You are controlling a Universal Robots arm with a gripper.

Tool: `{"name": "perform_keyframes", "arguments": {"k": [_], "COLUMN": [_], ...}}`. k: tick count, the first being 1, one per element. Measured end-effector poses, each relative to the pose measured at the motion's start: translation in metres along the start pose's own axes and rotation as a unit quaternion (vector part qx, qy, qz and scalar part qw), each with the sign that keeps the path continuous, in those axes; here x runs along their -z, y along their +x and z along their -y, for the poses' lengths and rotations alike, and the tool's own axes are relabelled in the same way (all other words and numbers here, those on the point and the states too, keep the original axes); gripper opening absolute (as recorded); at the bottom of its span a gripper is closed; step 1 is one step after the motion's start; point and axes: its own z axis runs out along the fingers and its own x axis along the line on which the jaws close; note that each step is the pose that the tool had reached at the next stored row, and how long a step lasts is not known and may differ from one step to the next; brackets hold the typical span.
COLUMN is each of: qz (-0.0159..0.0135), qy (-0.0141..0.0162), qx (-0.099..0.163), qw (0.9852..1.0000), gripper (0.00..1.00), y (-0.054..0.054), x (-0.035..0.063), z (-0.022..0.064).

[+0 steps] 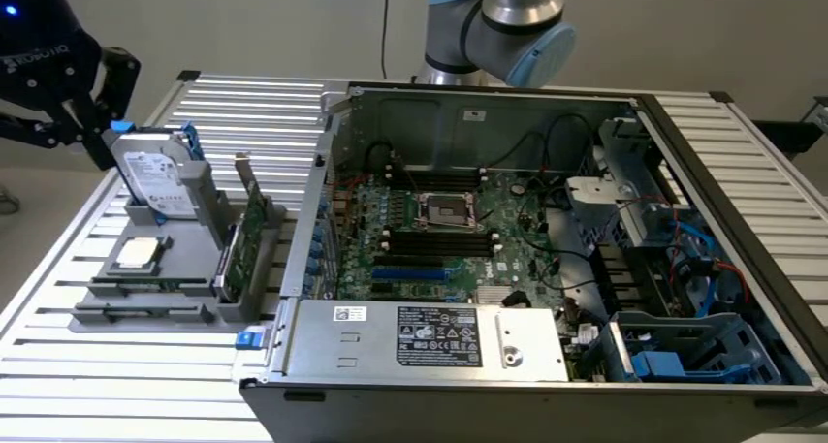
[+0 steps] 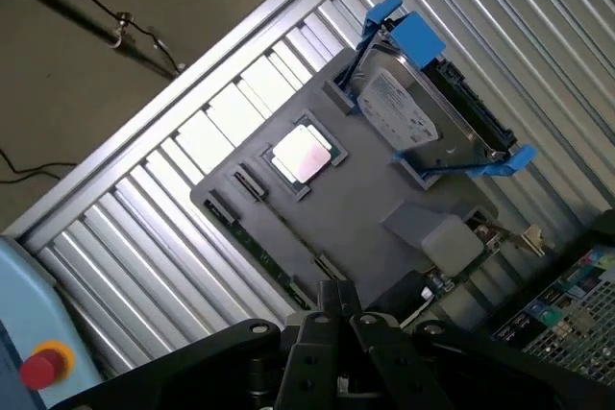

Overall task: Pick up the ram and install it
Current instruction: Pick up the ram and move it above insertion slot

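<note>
The gripper (image 2: 334, 304) is clenched, its fingertips pressed together with nothing between them. In the wrist view it hangs over the edge of a grey tray (image 2: 384, 199) that rests on a slatted table (image 2: 144, 237). A silver chip (image 2: 306, 154) lies flat on the tray, and a drive (image 2: 423, 112) in a blue bracket stands at the tray's far side. In the exterior view the gripper sits high at the exterior view's left, just beside the drive and clear of the tray. The ram (image 1: 149, 286) lies in a slot along the tray's near edge, just in front of the chip and well apart from the gripper. A card (image 1: 252, 230) stands upright on the tray, next to the open case (image 1: 466, 109), where black slots (image 1: 440, 237) cross the board (image 1: 518, 259).
</note>
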Motion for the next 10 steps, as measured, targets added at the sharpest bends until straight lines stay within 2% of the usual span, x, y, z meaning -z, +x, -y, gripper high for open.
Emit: {"name": "perform_keyframes", "arguments": {"k": [5, 10], "qz": [-0.0020, -0.0040], "qy": [-0.0006, -0.0013], "qx": [0.045, 0.091], "qw": [0.9990, 0.9959], "gripper": [0.11, 0.11], "y": [0.0000, 0.0000], "x": [-0.0004, -0.0007], "z": [0.0000, 0.0001]}}
